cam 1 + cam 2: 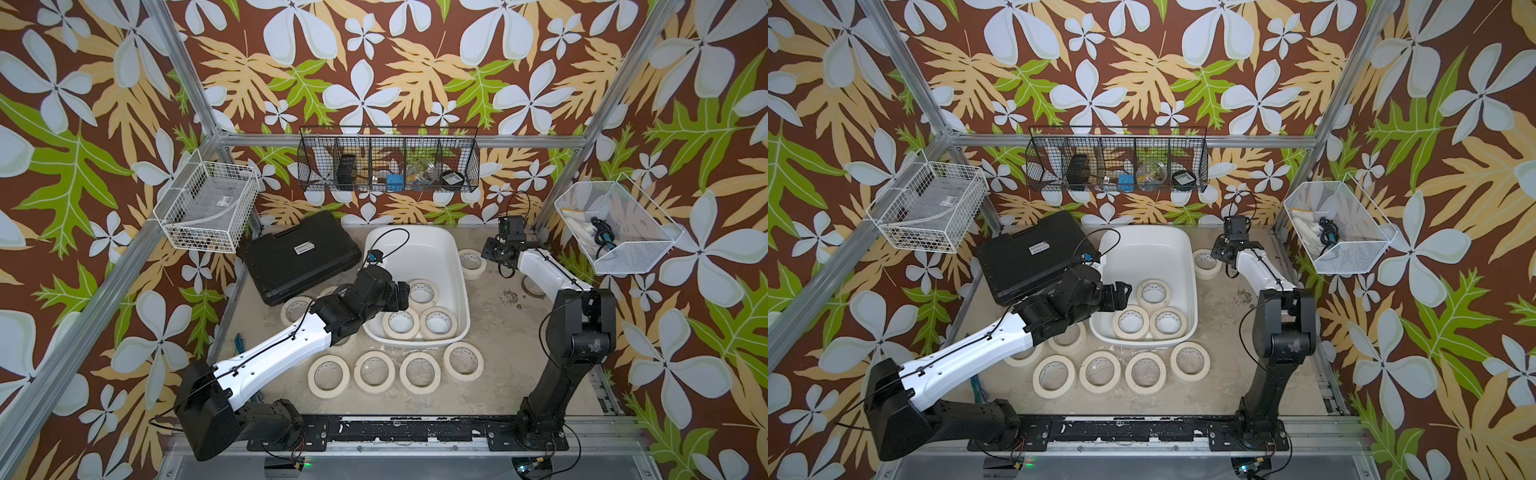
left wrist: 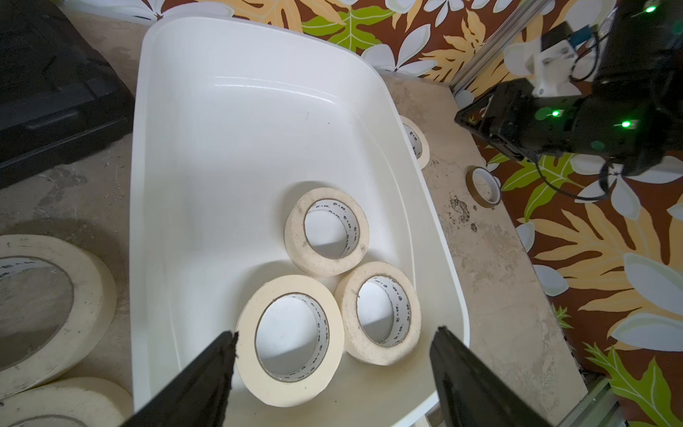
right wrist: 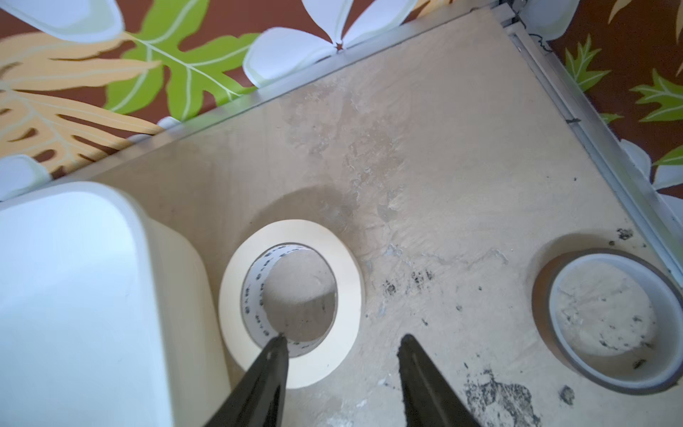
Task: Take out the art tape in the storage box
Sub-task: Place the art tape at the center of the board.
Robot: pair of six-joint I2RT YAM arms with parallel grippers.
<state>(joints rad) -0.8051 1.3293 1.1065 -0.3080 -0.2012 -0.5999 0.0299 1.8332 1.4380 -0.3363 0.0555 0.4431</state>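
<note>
Most masking-tape rolls [image 1: 356, 372] were laid on the bench [image 1: 498, 374], three left in the storage box [image 2: 221, 148]; left gripper [image 2: 336, 332] and right gripper [image 3: 343, 336] were parted.

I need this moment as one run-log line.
left gripper: jaws open over storage box | right gripper: jaws open near roll on table | art tape inside: three

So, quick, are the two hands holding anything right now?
Left hand: open, empty, above the art tape in the storage box.
Right hand: open, near a tape roll on the table, not gripping.
</note>
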